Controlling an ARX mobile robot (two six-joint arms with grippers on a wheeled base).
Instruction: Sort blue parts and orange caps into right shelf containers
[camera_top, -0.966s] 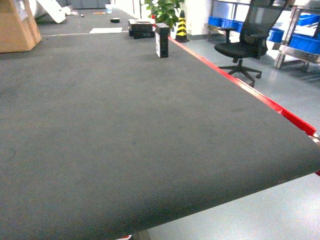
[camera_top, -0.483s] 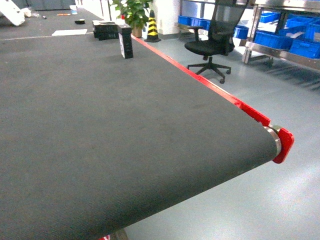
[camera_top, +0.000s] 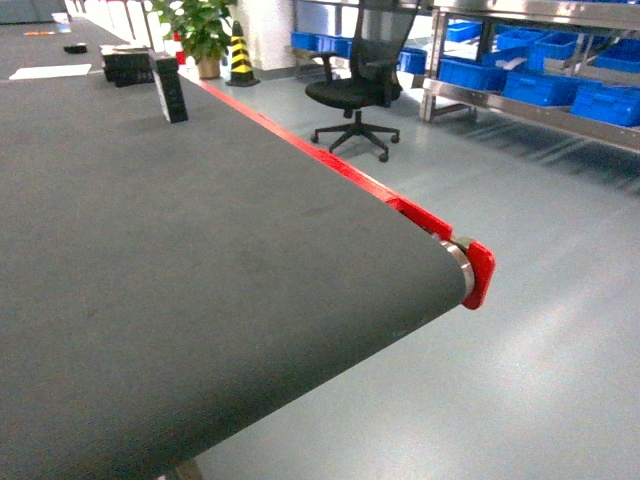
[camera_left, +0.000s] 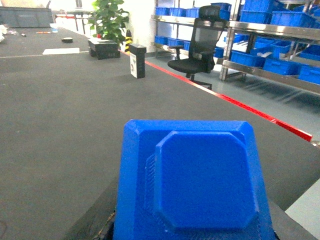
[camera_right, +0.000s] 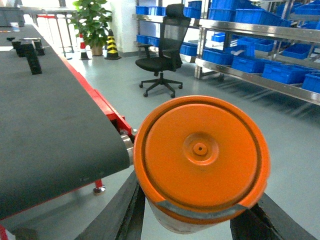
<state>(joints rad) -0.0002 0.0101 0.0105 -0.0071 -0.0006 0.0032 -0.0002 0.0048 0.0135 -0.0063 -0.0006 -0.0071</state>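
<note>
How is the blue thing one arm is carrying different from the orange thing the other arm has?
The blue part is blue and angular, with cut corners and a raised eight-sided panel; the orange cap is orange and round, with a small hub in its middle. The blue part shows over the dark belt; the orange cap shows mostly over the floor past the belt's end. Both fill the bottom of their wrist views, close to the camera.

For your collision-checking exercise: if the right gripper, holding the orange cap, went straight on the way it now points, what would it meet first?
Probably the office chair ahead, then the shelf of blue crates; open floor before that. Depth is uncertain.
</note>
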